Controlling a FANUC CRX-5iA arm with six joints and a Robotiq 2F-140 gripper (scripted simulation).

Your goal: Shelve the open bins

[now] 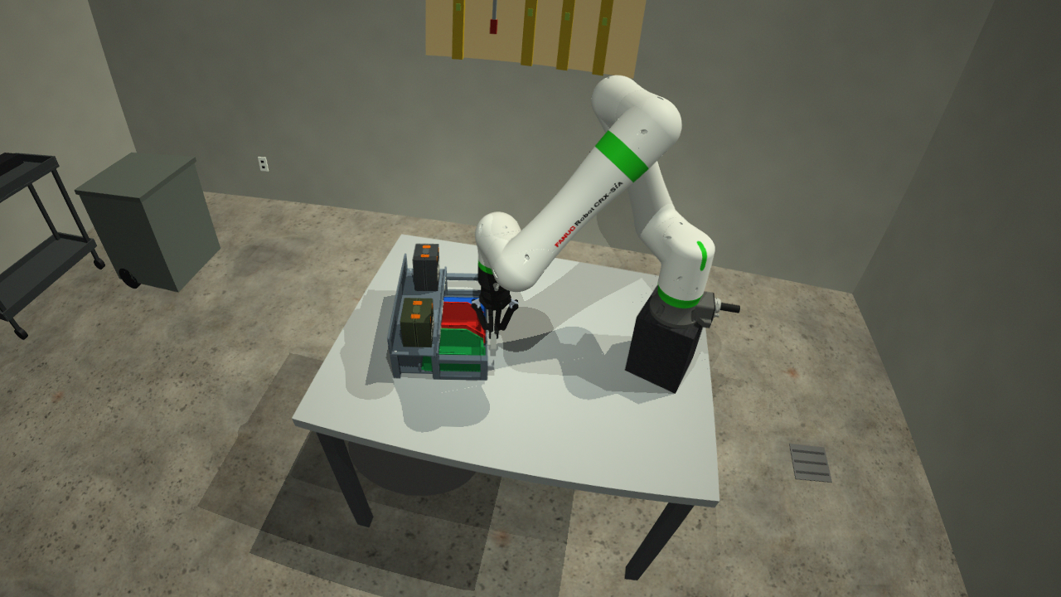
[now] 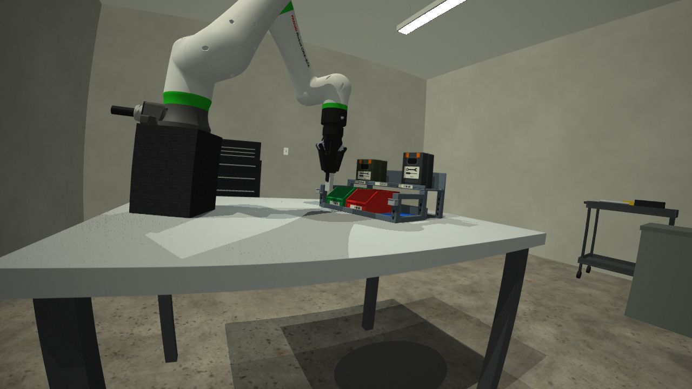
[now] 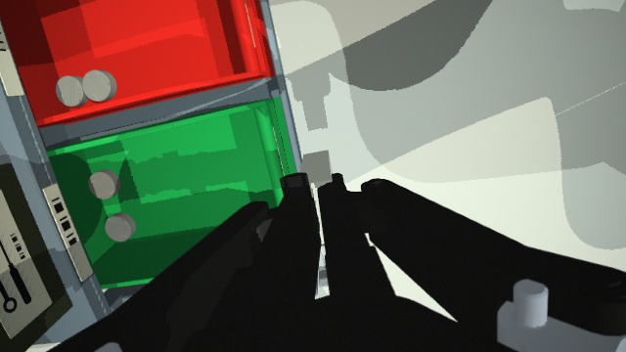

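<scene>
From above, the clenched claw point(image 1: 495, 337) point(image 2: 328, 178) point(image 3: 320, 172) has the green open-front bin point(image 1: 461, 342) point(image 2: 340, 194) point(image 3: 171, 171) at nine o'clock, the red one point(image 1: 459, 313) point(image 2: 370, 199) point(image 3: 156, 44) around ten.

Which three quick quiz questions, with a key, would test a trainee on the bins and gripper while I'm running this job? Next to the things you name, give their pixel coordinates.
1. True or false: the red bin point(image 1: 459, 313) point(image 2: 370, 199) point(image 3: 147, 29) stands between the green bin point(image 1: 459, 342) point(image 2: 340, 195) point(image 3: 186, 166) and the blue mark point(image 1: 456, 299) point(image 2: 405, 214).
2. How many round parts point(image 3: 101, 184) show in the green bin: A one, B two, C four?
3. Fill in: the gripper point(image 1: 496, 337) point(image 2: 328, 178) point(image 3: 320, 172) is ____ (open/shut).
Key: 1 true; 2 B; 3 shut.
</scene>
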